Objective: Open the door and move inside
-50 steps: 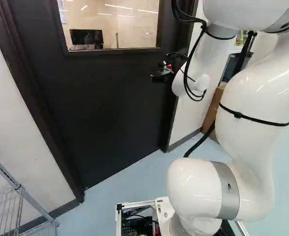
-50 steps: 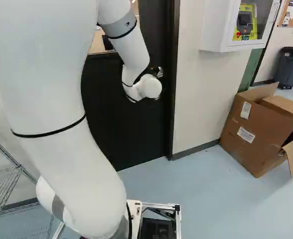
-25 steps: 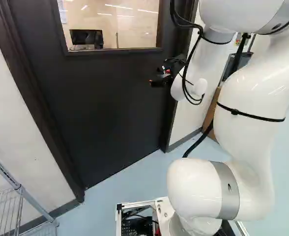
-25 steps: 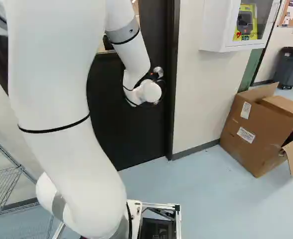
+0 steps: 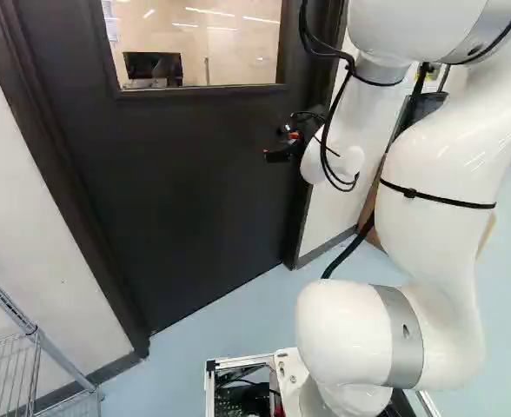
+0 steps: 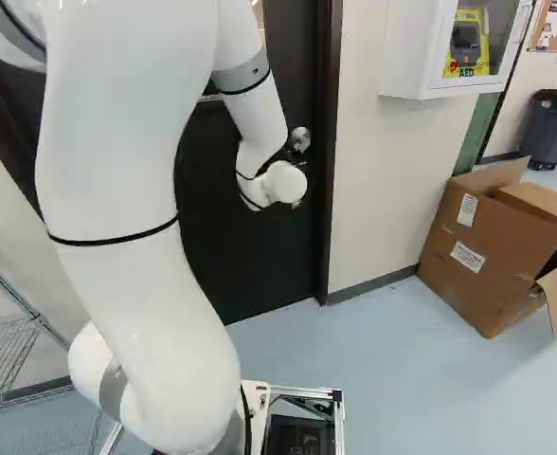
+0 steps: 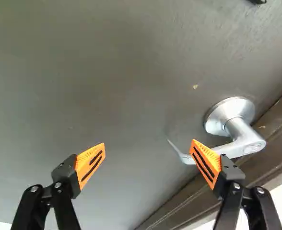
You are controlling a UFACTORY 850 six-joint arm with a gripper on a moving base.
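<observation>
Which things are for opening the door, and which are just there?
For the job:
- the dark door
- its silver handle
- my gripper

Just there:
- the cardboard box
- the wire rack
- the dark bin
- the white wall cabinet

Smooth pale blue floor (image 6: 392,389), open brown cardboard box (image 6: 473,270) on it, flaps splayed, white labels on side, near cream wall (image 6: 383,180), dark grey plastic bin (image 6: 550,133) farther back, at right of right base view, silver wire rack (image 5: 38,337) at left of left base view, feet hidden.
</observation>
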